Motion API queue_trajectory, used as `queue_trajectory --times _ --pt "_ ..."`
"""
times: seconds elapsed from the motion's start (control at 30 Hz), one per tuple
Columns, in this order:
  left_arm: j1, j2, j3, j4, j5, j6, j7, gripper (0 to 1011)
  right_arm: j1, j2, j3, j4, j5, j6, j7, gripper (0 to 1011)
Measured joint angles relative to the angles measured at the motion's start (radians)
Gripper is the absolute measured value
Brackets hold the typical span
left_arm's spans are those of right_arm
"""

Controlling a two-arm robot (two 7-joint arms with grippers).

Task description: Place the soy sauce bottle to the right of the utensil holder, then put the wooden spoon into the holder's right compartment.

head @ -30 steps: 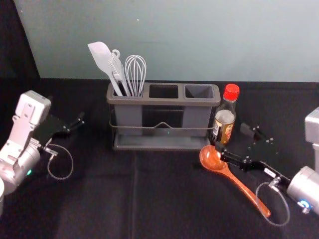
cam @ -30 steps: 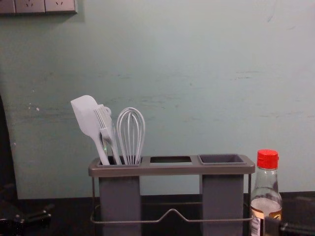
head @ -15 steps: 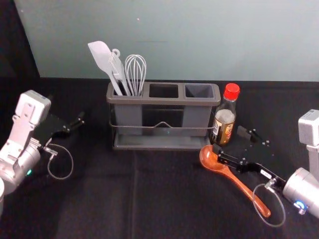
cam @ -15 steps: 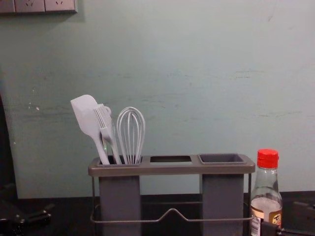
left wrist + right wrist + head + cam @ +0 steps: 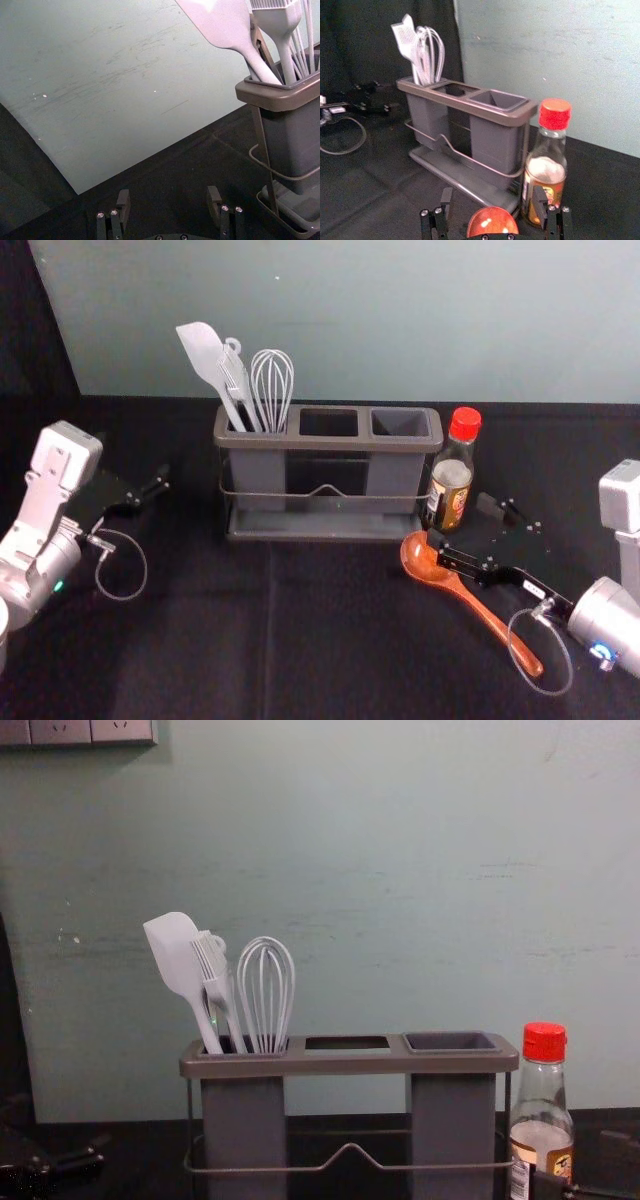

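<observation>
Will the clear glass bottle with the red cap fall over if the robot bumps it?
The glass bottle might tip, since it stands tall and narrow. Its smooth sides could be slippery, and glass might crack.

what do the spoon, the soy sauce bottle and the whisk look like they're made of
Spoon: probably lacquered wood, glossy orange-brown with bright highlights in the bowl.
Soy sauce bottle: likely clear, smooth glass, since its contents show through; the red cap looks like plastic.
Whisk: pale grey loops without a metallic gleam, so perhaps silicone or plastic; a coated wire core can't be ruled out.
</observation>
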Motion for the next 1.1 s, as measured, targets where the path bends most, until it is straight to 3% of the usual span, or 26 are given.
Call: queue_trajectory --times 0.1,0.33,0.4,0.43,0.53,0.67,0.77,1.1 --pt "0.0 0.0 0.0 0.0 0.0 0.0 0.0 1005 -0.006 0.002 0.001 -0.026 -0.025 0.049 -0.041 1004" --pt "0.0 0.0 0.0 0.0 0.0 0.0 0.0 1005 -0.013 0.032 0.019 -0.126 -0.018 0.294 -0.094 1004" --pt "0.0 0.0 0.0 0.0 0.0 0.0 0.0 1005 -0.013 0.043 0.022 -0.169 -0.007 0.402 -0.118 1004" --pt "0.0 0.0 0.0 0.0 0.0 0.0 0.0 1005 -0.013 0.043 0.022 -0.169 -0.007 0.402 -0.118 1004" --pt "0.0 0.0 0.0 0.0 0.0 0.0 0.0 1005 -0.012 0.05 0.023 -0.212 -0.006 0.515 -0.154 1004" --pt "0.0 0.0 0.0 0.0 0.0 0.0 0.0 1005 -0.002 0.046 0.018 -0.228 -0.01 0.593 -0.176 1004" --pt "0.0 0.0 0.0 0.0 0.0 0.0 0.0 1005 0.01 0.04 0.01 -0.225 -0.016 0.62 -0.178 1004" --pt "0.0 0.0 0.0 0.0 0.0 0.0 0.0 1005 0.129 0.001 -0.067 -0.093 -0.053 0.682 -0.125 1004"
